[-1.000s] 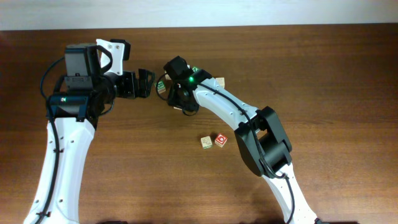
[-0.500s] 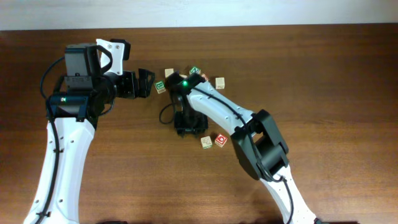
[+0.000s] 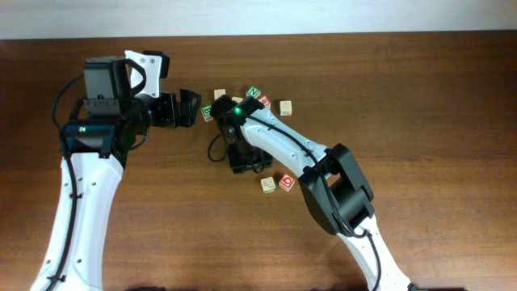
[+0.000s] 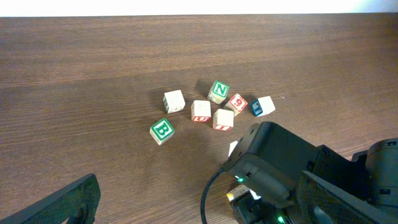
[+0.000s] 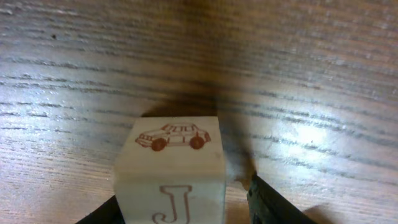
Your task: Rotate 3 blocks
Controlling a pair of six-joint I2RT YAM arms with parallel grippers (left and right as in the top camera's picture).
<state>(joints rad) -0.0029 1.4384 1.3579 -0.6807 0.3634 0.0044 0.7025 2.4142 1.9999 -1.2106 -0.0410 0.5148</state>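
Note:
A pale wooden block (image 5: 169, 177) with an orange-red car on top and a red J on its near face rests on the table between my right gripper (image 5: 186, 213) fingers. The jaws are open, with a gap showing beside the right finger (image 5: 273, 204). From overhead my right gripper (image 3: 243, 158) points down and hides this block. A block with a blue face (image 4: 263, 106) lies at the right end of the cluster, next to a red 6 cube (image 4: 237, 102). My left gripper (image 3: 182, 109) hovers wide open left of the cluster, holding nothing.
The cluster also holds a green B cube (image 4: 161, 130), a green N cube (image 4: 218, 91), a plain pale cube (image 4: 174, 101) and two red-marked cubes (image 4: 201, 110). Two more cubes (image 3: 267, 185) lie just in front of my right gripper. The right arm (image 4: 280, 168) fills the left wrist view's lower right.
My right gripper swung from beside the cluster toward the table's front and came down there. Its jaws have widened slightly. The left arm has not moved.

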